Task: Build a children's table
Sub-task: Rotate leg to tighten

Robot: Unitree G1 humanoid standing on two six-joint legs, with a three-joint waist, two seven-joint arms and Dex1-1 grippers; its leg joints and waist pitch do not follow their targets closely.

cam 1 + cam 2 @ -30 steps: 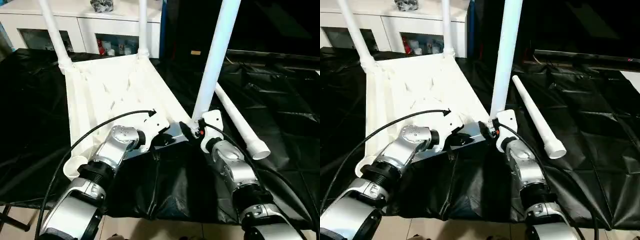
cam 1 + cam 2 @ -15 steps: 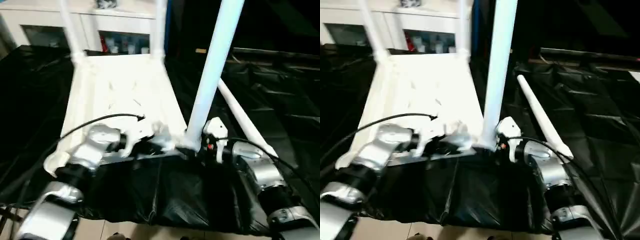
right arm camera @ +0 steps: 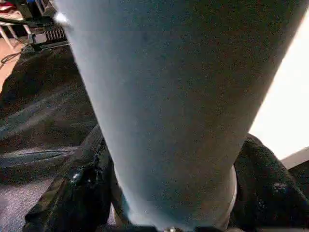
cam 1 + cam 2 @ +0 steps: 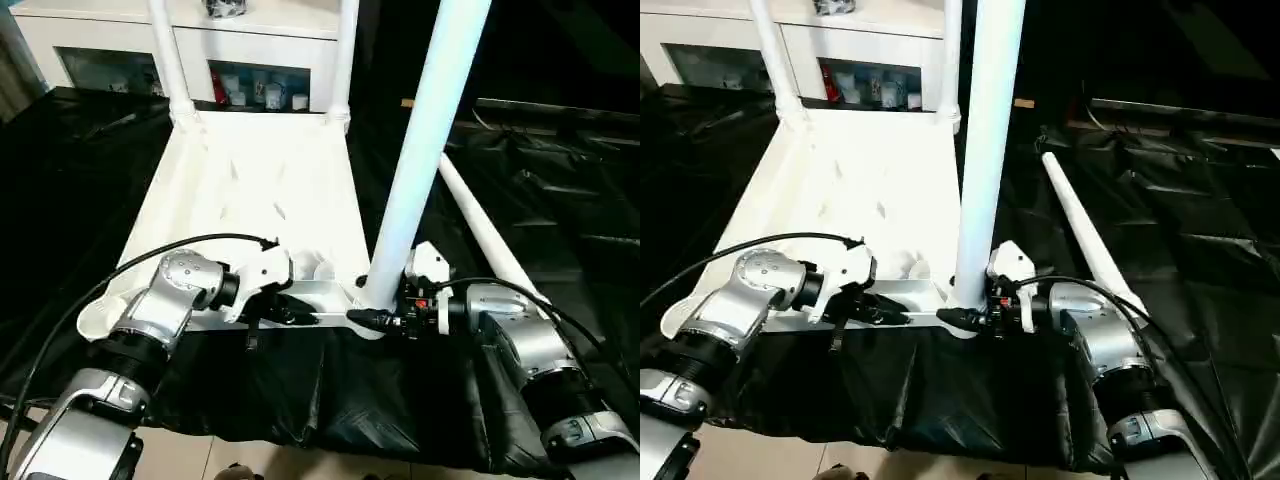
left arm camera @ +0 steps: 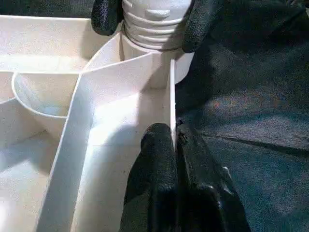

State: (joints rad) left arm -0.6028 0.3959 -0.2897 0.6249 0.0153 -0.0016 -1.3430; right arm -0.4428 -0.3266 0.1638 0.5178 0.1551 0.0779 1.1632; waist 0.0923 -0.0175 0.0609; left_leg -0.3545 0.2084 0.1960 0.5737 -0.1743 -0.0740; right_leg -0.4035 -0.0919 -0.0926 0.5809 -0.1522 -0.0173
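Observation:
The white tabletop (image 4: 260,190) lies underside up on a black sheet. Two legs (image 4: 170,60) (image 4: 345,60) stand in its far corner sockets. A third leg (image 4: 425,150) stands upright in the near right socket. My right gripper (image 4: 375,315) is shut on this leg's threaded base (image 5: 154,24), one finger (image 5: 106,14) on each side. Just left of that socket my left gripper (image 5: 174,140) is shut on the thin near rim (image 5: 171,96) of the tabletop. The fourth leg (image 4: 480,230) lies loose on the sheet to the right. The near left socket (image 4: 100,318) holds nothing.
A white glass-door cabinet (image 4: 250,60) stands behind the tabletop. The crinkled black sheet (image 4: 560,200) covers the surface all around and hangs over the near edge, with pale floor (image 4: 300,470) below it.
The head camera has shifted. My right gripper's fingers have drawn in around the upright leg's base, and its forearm now reaches in more from the right. The left gripper keeps its hold on the rim.

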